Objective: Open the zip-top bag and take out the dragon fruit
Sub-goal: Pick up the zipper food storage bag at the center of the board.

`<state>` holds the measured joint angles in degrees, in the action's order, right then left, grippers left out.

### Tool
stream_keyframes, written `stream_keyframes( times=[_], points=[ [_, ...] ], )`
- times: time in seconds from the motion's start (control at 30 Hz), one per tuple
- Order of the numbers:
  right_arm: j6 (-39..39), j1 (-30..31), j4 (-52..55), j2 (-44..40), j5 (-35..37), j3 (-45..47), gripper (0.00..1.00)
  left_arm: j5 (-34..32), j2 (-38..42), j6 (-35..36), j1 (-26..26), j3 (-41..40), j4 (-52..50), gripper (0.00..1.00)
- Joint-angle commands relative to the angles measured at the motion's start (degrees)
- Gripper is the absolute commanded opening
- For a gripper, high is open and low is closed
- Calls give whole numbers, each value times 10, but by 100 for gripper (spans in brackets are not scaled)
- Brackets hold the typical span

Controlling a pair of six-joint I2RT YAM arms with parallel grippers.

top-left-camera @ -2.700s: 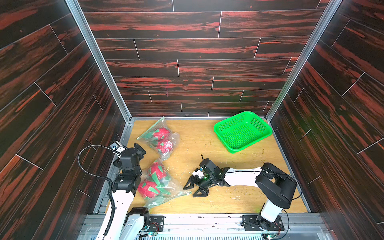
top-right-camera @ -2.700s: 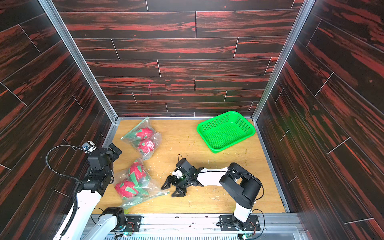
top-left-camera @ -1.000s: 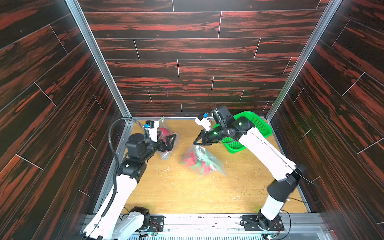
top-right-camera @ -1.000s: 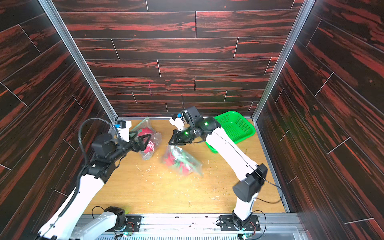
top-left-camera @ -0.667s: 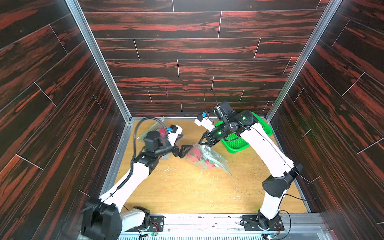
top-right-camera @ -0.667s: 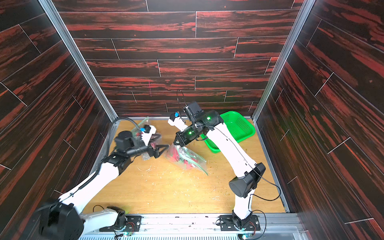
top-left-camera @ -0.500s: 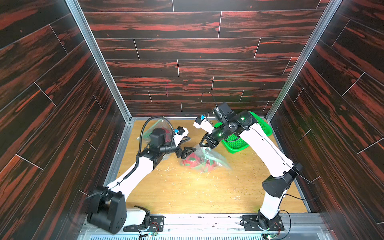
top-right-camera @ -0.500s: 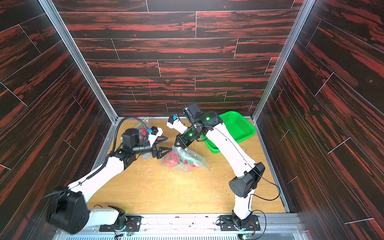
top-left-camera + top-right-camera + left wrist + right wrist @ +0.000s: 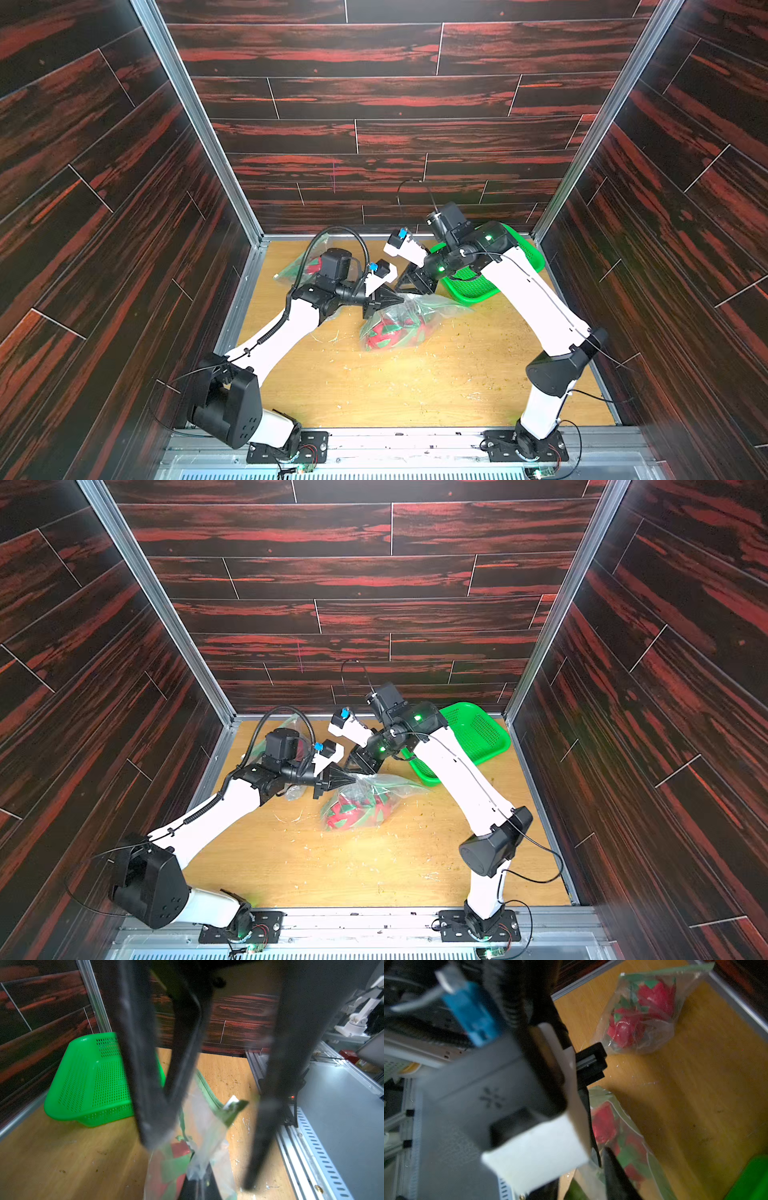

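Note:
A clear zip-top bag (image 9: pixel 399 328) (image 9: pixel 365 802) hangs above mid-table with red-and-green dragon fruit (image 9: pixel 384 332) (image 9: pixel 353 808) inside it. My left gripper (image 9: pixel 392 299) (image 9: pixel 349 778) is shut on the bag's upper edge; in the left wrist view its jaws (image 9: pixel 198 1177) pinch the clear plastic, with dragon fruit (image 9: pixel 178 1151) just beyond. Just behind it my right gripper (image 9: pixel 417 289) (image 9: pixel 363 766) is opening. Its dark fingers (image 9: pixel 145 1084) stand apart either side of the bag's green zip strip (image 9: pixel 209 1095). In the right wrist view the left wrist housing hides much of the bag (image 9: pixel 623 1140).
A second zip-top bag of dragon fruit (image 9: pixel 297 266) (image 9: pixel 643 1016) lies at the back left, partly behind the left arm. A green perforated basket (image 9: pixel 521 249) (image 9: pixel 478 733) (image 9: pixel 93 1080) sits at the back right, under the right arm. Dark wood-look walls close three sides.
The right gripper lifted the bag off the table and is now opening. The left gripper swung over from the left side and shut on this bag's top.

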<state>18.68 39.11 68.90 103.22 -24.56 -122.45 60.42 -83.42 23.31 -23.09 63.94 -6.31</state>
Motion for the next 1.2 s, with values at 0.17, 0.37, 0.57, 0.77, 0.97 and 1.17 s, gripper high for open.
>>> stream_keyframes(
  times=[0.17, 0.37, 0.57, 0.77, 0.97, 1.17],
  points=[
    [9, -45, -178, -154, -71, 199, 60, -56, 34, -150, 2, -40, 178, 0],
    [26, -56, -319, -212, 9, 336, 61, -104, 41, -231, 2, -51, 230, 0],
    [62, -64, -471, -249, 67, 453, 61, -94, 56, -255, 2, -62, 254, 0],
    [91, -79, -464, -239, 5, 455, 60, -86, 67, -254, 0, -67, 249, 0],
    [101, -84, -451, -224, -38, 449, 35, -89, 78, -257, -1, -74, 247, 0],
    [109, -84, -443, -215, -32, 434, 27, -88, 95, -245, -1, -78, 229, 0]
  ],
)
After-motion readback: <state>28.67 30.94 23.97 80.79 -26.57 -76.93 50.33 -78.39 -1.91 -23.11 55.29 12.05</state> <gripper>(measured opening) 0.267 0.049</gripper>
